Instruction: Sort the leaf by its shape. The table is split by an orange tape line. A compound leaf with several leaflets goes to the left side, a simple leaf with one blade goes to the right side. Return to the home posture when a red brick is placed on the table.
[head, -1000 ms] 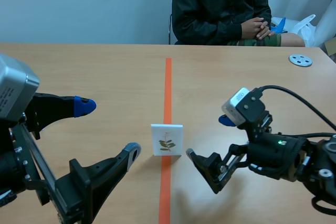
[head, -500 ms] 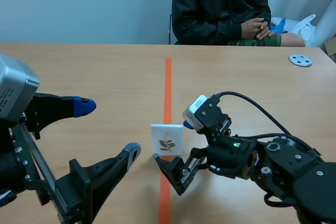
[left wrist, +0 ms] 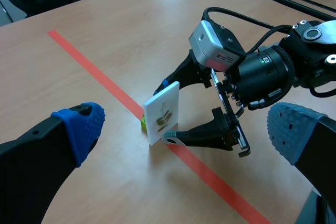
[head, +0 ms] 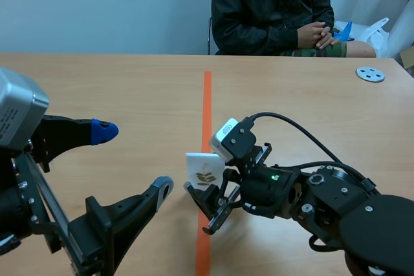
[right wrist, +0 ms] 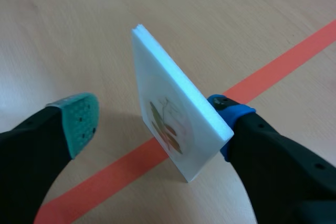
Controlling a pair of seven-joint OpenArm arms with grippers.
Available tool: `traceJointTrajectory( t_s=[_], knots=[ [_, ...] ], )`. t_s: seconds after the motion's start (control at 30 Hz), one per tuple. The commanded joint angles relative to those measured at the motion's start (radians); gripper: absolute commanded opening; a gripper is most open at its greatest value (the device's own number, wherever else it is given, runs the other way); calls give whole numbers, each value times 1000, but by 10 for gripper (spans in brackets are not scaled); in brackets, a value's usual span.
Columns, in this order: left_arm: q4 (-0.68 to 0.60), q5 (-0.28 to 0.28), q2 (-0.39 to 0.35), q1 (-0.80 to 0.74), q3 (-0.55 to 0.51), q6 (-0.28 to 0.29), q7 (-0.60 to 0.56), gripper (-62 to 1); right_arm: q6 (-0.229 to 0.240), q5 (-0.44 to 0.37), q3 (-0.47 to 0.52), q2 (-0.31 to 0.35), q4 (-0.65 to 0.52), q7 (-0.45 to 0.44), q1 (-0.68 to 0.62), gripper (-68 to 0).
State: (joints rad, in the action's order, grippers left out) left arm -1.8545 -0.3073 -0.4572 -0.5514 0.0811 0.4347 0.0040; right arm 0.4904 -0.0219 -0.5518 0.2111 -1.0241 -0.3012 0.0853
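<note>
Your right hand (head: 206, 182) lies low on the light wooden worktop (head: 116, 88), near its middle, with its two fingers apart and set either side of a white square foam card printed with a leafy sprig (head: 202, 171). In the right wrist view the blue fingertip (right wrist: 229, 109) touches the back edge of the card (right wrist: 173, 114), while the grey-green dotted pad (right wrist: 80, 118) stands off from the printed face with a gap between them. So this hand straddles the card but is not clamped on it.

The card stands upright on its edge, on the orange tape line (head: 207, 101) that splits the worktop. The printed sprig shows more than one small leaf on a thin stem. In the left wrist view a small yellow-green piece (left wrist: 143, 124) sits at the foot of the card (left wrist: 161, 114).

Your left hand (head: 132, 158) is on its own side of the line, fingers wide apart and holding nothing, well apart from the card.

A grey round disc with holes (head: 370, 74) lies near the far right edge. A person in a dark jacket (head: 272, 4) sits across the worktop with hands clasped.
</note>
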Motion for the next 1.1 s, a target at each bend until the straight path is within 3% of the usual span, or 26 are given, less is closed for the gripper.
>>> traceJointTrajectory(
  t_s=[0.0,0.3,0.9,1.07],
  knots=[
    [-3,-13,-3,6,-2,-2,-14,14,0,-7,6,10,-13,-12,14,-297],
    [-3,-13,-3,6,-3,-2,-14,14,-6,-7,6,10,-11,22,14,-362],
    [-3,-13,-3,6,-3,-2,-14,14,-27,-7,7,11,-11,49,9,-657],
    [-3,-13,-3,6,-3,-2,-14,14,-22,-8,20,20,-27,-5,9,-662]
  ],
)
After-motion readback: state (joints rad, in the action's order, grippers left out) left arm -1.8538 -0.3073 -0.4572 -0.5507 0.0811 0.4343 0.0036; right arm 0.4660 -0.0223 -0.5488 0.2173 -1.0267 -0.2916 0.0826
